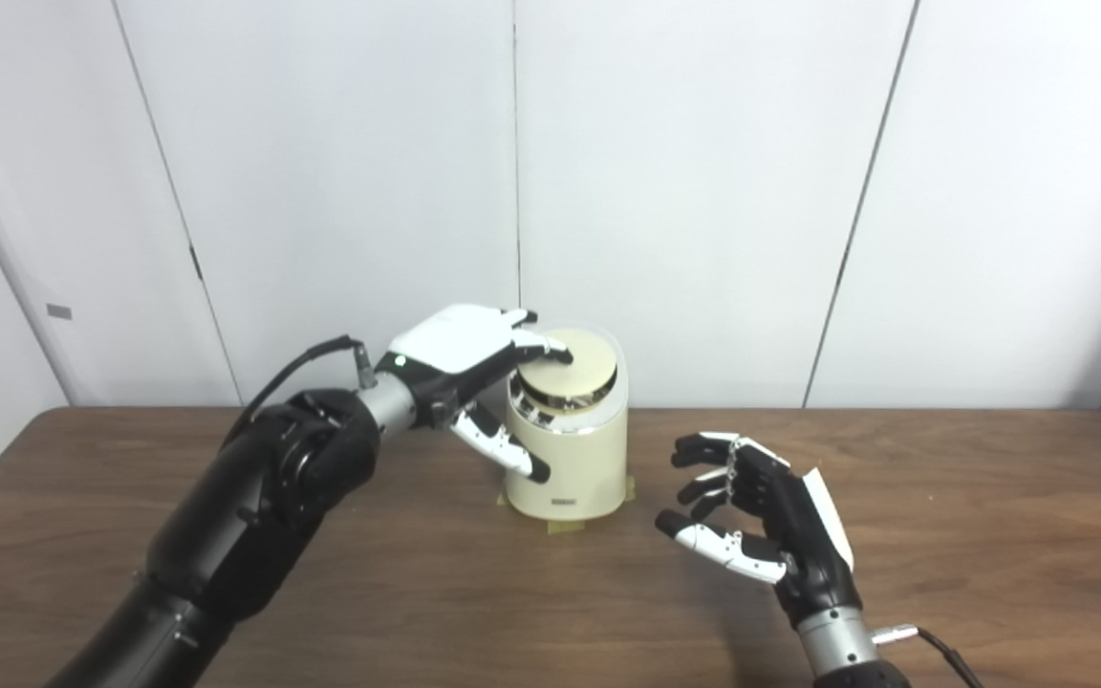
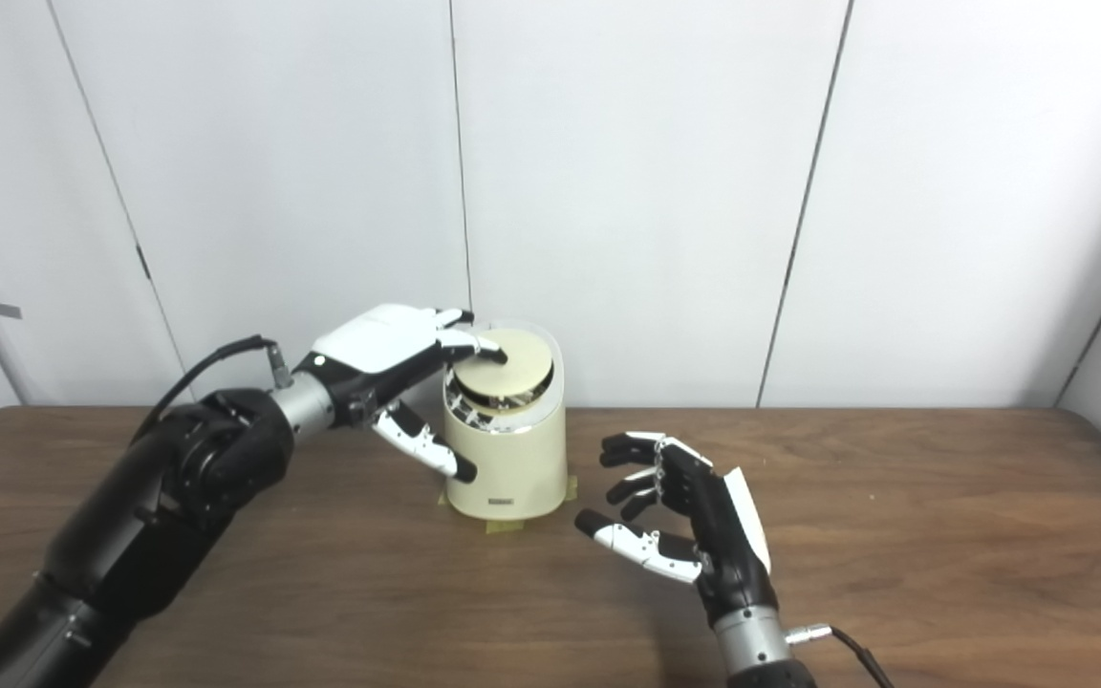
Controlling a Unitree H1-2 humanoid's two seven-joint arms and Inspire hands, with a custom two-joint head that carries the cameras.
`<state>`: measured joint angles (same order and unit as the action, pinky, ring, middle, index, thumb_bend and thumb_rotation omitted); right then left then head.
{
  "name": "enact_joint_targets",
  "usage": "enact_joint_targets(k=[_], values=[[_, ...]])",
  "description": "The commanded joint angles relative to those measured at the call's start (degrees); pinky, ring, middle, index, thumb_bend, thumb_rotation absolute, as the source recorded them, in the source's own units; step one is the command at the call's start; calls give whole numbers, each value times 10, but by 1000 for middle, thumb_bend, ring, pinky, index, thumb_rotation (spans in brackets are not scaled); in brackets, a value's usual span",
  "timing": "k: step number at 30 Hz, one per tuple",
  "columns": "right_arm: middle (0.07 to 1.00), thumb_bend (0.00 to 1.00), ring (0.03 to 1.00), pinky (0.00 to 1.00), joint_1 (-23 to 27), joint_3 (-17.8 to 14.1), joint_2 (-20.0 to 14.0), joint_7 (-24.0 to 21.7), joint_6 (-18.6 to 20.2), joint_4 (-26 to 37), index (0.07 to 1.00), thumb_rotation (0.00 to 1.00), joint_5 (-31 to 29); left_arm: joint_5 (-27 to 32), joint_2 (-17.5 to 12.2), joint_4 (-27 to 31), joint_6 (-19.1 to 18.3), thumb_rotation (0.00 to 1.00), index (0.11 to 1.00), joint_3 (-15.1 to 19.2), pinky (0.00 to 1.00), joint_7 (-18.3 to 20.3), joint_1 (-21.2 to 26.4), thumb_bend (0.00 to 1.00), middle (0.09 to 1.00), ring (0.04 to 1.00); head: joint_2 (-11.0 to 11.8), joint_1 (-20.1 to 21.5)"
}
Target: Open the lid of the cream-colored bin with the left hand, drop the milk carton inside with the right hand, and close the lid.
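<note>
Milk carton: shows in neither view; whether it lies inside the bin (image 1: 570, 459) cannot be told.
Bin interior: hidden beneath the lid (image 1: 572, 371).
Bin's left wall: partly covered by the thumb of the left hand (image 1: 463, 354).
Lid's left edge: under the fingers (image 1: 541, 346); contact there cannot be confirmed.
Bin label: a small dark mark low on the front, too small to read.
Left arm: cut off by the bottom edge.
Right hand (image 2: 694, 521): wrist and cable run out of the frame at the bottom.
Surface (image 1: 942, 535): near part cut off by the bottom edge.
</note>
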<state>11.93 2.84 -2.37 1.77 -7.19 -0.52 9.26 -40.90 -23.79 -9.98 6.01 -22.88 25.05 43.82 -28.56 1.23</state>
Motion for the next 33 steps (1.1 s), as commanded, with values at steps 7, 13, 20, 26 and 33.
enact_joint_targets(k=[7,13,20,26,33], values=[[650,527,511,398,25,0,3,-1,-8,23,651,224,-3,1,-8,21,8,445,867,7,1000,-2,15,931,869,1000,-2,1],[647,523,507,393,26,1,0,-1,-7,24,650,220,1,4,-7,22,8,440,864,8,1000,-2,9,934,864,1000,-4,0],[654,526,518,400,26,2,-1,-4,1,28,652,223,1,-1,-3,18,22,419,852,3,1000,-14,-1,932,857,1000,-6,0],[661,531,526,407,26,4,0,-6,4,30,650,228,0,-56,-4,28,33,441,901,-30,1000,-19,-9,914,905,1000,-9,1],[663,533,514,398,27,5,0,-8,7,33,653,242,0,-91,-4,37,30,403,916,-53,1000,-2,-4,919,922,1000,-11,2]])
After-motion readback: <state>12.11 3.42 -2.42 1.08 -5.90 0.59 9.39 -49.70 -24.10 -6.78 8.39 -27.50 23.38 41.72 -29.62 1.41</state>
